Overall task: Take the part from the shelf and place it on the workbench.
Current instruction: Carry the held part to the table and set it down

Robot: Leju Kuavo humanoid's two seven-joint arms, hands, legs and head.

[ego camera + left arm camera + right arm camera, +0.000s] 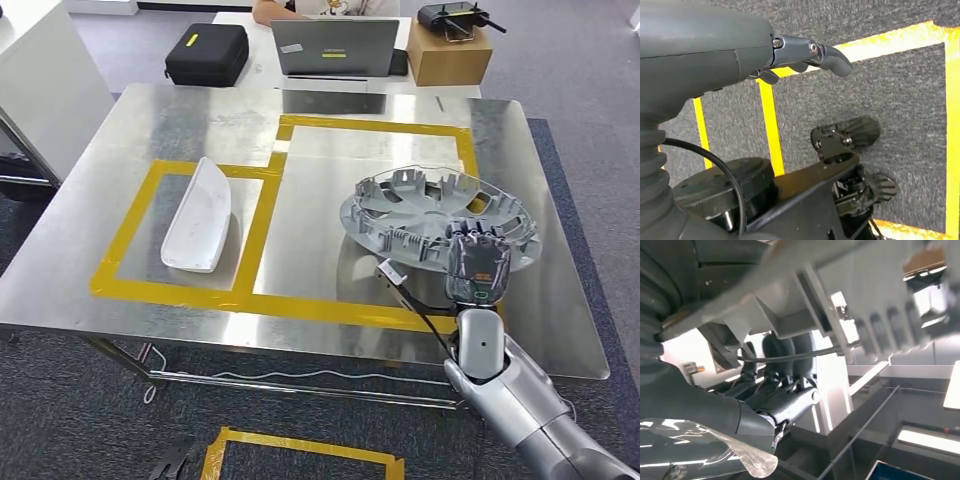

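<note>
Hubcap (430,210), grey, is held above the steel workbench (302,120), reaching past the yellow tape, gripped at its six-o'clock rim by the right hand (477,262). White cover (198,215) lies at nine o'clock, laptop (334,47) at twelve. Left hand (753,55) hangs with fingers extended, holding nothing.

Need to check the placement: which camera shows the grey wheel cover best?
Head view: the whole wheel cover held above the workbench, right hand gripping its near rim. Right wrist view gives a blurred close-up of its ribs. Left wrist view looks at floor.
</note>
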